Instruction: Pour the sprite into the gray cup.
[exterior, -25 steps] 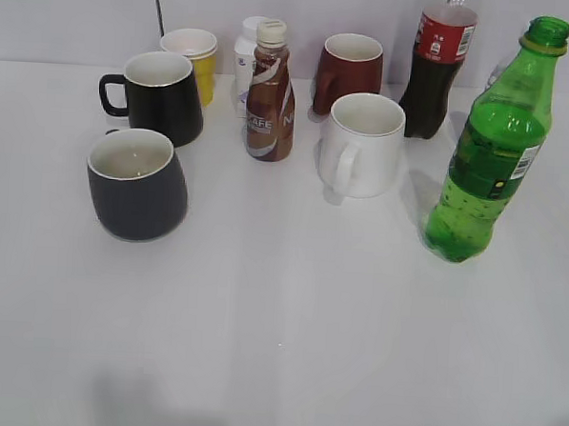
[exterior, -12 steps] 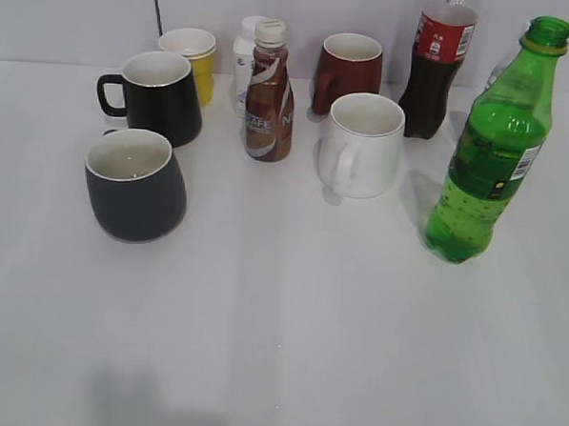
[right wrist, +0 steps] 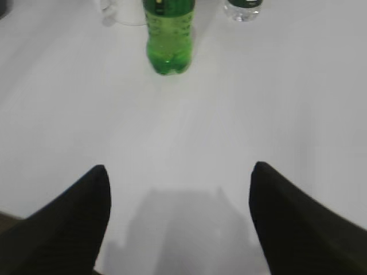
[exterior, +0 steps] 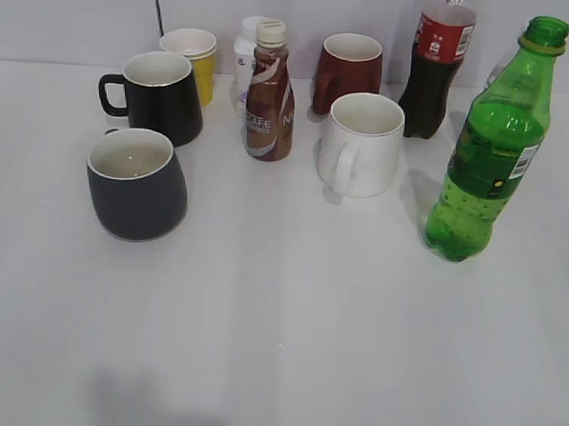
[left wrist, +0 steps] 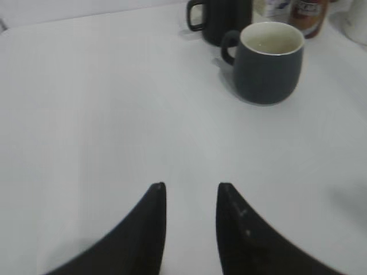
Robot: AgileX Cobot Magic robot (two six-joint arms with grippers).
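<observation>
The sprite [exterior: 493, 148] stands upright and capped near the right edge of the desk [exterior: 288, 328], just beside the white mug [exterior: 362, 146], with the cola bottle [exterior: 437, 68] behind it toward the far edge. The gray cup [exterior: 136, 183] sits upright near the left edge, in front of the black mug [exterior: 160, 97], its handle turned toward the far edge. A brown coffee bottle [exterior: 270, 93] stands between the mugs, and a yellow cup [exterior: 193, 60] and a maroon mug [exterior: 349, 71] line the far edge. The left tool [left wrist: 191, 197] hangs over bare desk with its fingers a narrow gap apart, gripping nothing, well apart from the gray cup [left wrist: 268, 62]. The right tool [right wrist: 179, 197] is spread wide and empty, facing the sprite [right wrist: 168, 35], well short of it.
</observation>
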